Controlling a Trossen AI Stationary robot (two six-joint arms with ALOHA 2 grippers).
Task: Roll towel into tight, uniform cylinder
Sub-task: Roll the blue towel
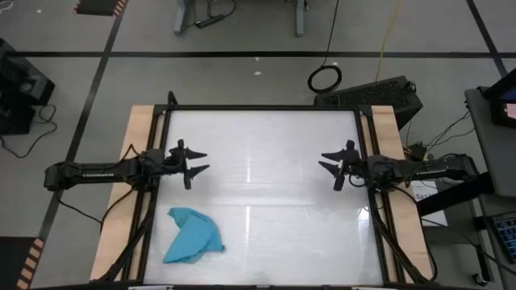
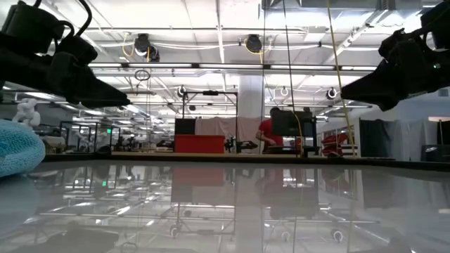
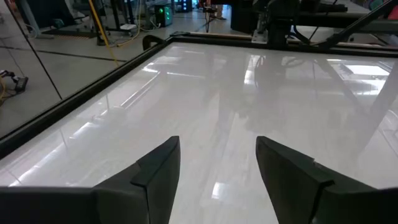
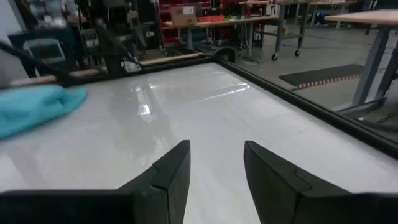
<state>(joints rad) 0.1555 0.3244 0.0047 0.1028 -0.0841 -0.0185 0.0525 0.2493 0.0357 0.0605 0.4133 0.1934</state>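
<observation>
Towel (image 1: 192,236) crumpled, unrolled, near tabletop (image 1: 266,177) front-left corner | left claw (image 1: 193,162) spread, empty, hovering beyond it | right claw (image 1: 331,165) spread, empty, well apart | rolling looks unstarted

Grey concrete floor (image 1: 242,32) all round, crossed by dark tape lines (image 1: 266,55), with a coiled black cable (image 1: 325,78) lying beyond the far edge. Glossy white surface (image 1: 266,201), black-framed, mirroring the ceiling strip lights (image 2: 211,67). Beyond it, a wide workshop hall: white pillar (image 2: 249,105), red cabinet (image 2: 200,144), benches, hanging yellow cords (image 2: 330,70). Far off, a person in a red top (image 2: 266,131) at a bench.
</observation>
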